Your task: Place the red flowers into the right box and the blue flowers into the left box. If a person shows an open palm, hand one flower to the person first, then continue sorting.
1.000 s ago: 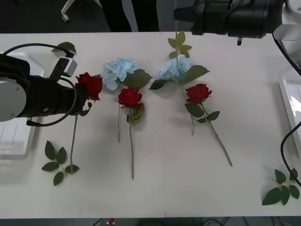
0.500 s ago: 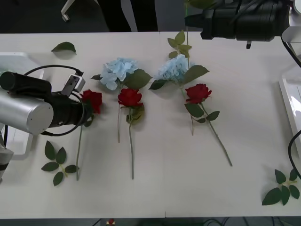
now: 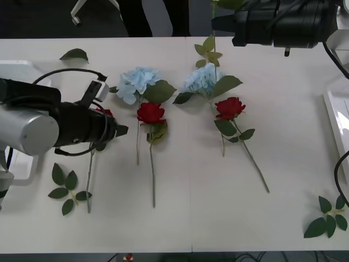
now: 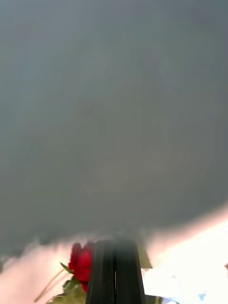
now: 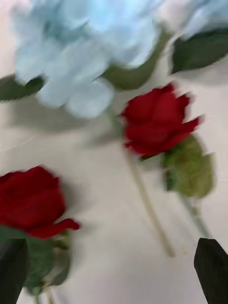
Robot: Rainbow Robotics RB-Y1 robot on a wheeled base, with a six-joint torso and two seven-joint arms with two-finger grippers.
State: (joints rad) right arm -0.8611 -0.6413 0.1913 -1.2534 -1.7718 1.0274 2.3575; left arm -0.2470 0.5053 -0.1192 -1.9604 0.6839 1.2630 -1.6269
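My left claw [image 3: 121,130] sits low over the white table [image 3: 191,218] at about 9 o'clock, black fingers [image 5: 214,266] spread apart, gripping nothing. A deep-red artificial rose [image 3: 105,112] lies partly under that arm, its thin green stem [image 3: 89,180] running toward 6 o'clock; in the left wrist view the same bloom [image 5: 31,202] sits just beside one finger, contact unclear.

Second red rose [image 3: 151,113] lies at table centre, petals tight and dark, a olive-green leaf just under the bloom, long stem toward 6 o'clock. It touches the pale sky-blue hydrangea head [image 3: 137,83] at its 11 o'clock, a fluffy cluster of small petals with a broad dark leaf. Third red rose [image 3: 229,107] lies toward 3 o'clock of centre, stem angled toward 5 o'clock, just below a second sky-blue hydrangea [image 3: 203,80].

My right claw [image 4: 116,273] is up at 1 o'clock, fingers pressed together on the thin green stem [image 3: 213,24] of another flower, its head out of the front view; the red bloom [image 4: 80,263] of a rose on the table shows beside the fingers in the right wrist view.

White shallow plastic tray [image 3: 22,164] at 9 o'clock edge, mostly behind my left arm. Another white tray rim [image 3: 334,117] at 3 o'clock edge.

No readable labels or writing.
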